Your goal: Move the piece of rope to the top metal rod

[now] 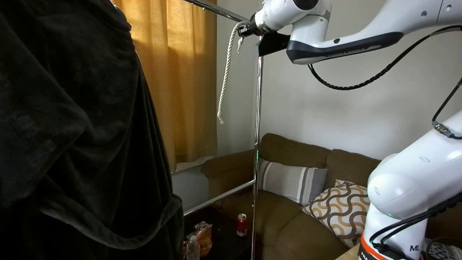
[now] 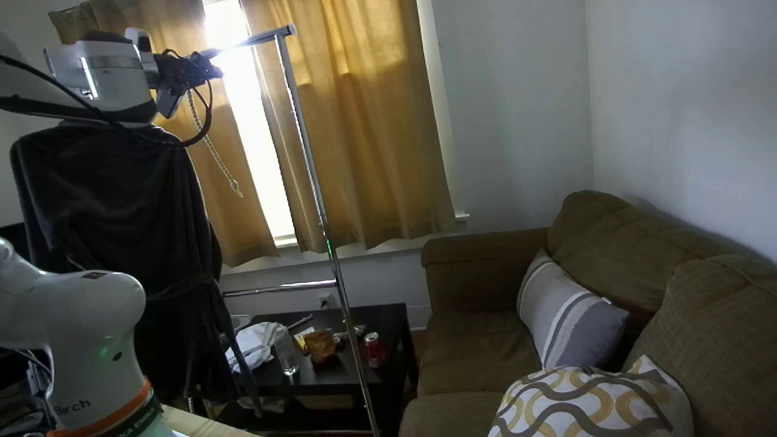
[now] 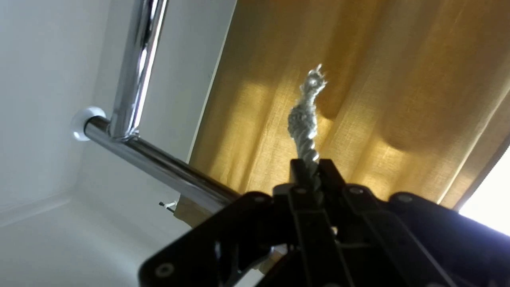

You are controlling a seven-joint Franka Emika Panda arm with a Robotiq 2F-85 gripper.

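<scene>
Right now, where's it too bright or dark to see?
In an exterior view, the tall white window glares behind the shiny metal top rod; in an exterior view, the dark plush robe has folds lost in shadow; in the wrist view, glare touches the right edge.

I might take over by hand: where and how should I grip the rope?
Probably low on the rope, coming level from the side away from the arm: that part hangs slender, only gently curved, while the pincer is shut on the rope higher up.

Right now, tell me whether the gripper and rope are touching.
Touching. The wrist view shows the gripper with jaws shut on the rope, whose frayed end sticks out beyond.
</scene>
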